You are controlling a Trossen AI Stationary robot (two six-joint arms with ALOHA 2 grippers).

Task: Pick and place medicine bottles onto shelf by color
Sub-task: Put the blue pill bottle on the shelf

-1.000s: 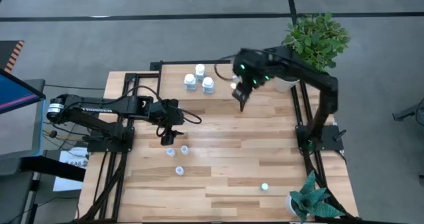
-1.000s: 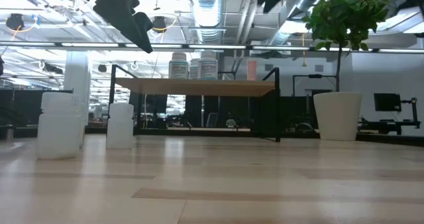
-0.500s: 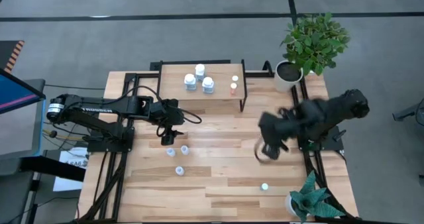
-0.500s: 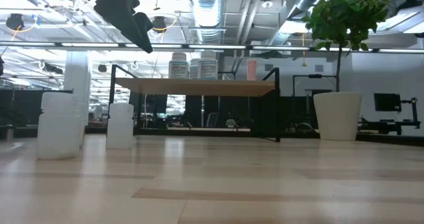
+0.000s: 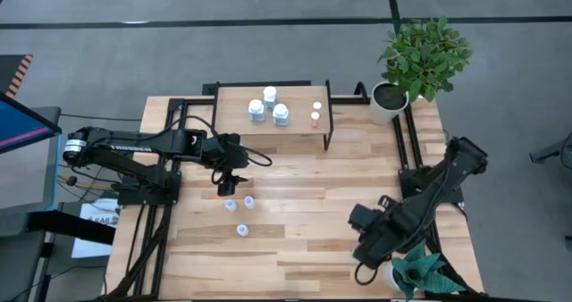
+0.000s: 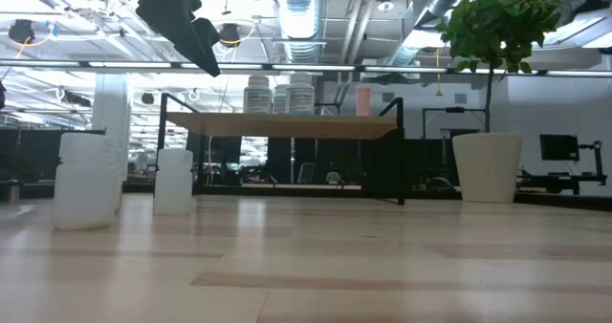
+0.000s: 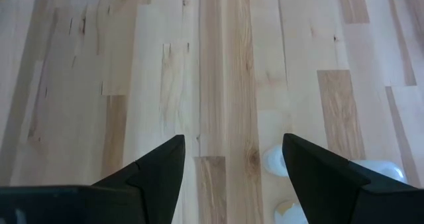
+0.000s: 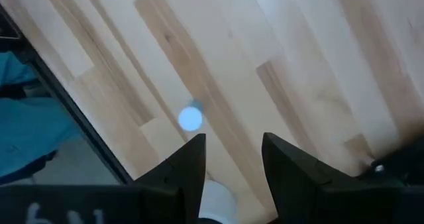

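The shelf [image 5: 295, 101] stands at the table's far side and carries three larger bottles [image 5: 270, 105] and two tiny ones [image 5: 315, 113]; it also shows in the low view [image 6: 287, 124]. Three small bottles [image 5: 239, 211] stand on the table. My left gripper [image 5: 225, 188] hangs open and empty just on their far side, and they show past its fingers in the left wrist view [image 7: 275, 160]. My right gripper [image 5: 363, 268] is open and empty near the table's near right corner, above a small pale-blue bottle [image 8: 191, 118] that stands on the planks ahead of its fingers.
A white pot with a leafy plant [image 5: 386, 101] stands at the far right corner. A second potted plant [image 5: 418, 273] stands at the near right corner, its white pot [image 8: 215, 199] close beside my right gripper. The table's near edge and black frame [image 8: 59, 91] are close.
My right arm has swung from the shelf's right end toward the table's near right corner and come down some way, still high over the small pale-blue bottle there. Two tiny bottles now show on the shelf's right end.
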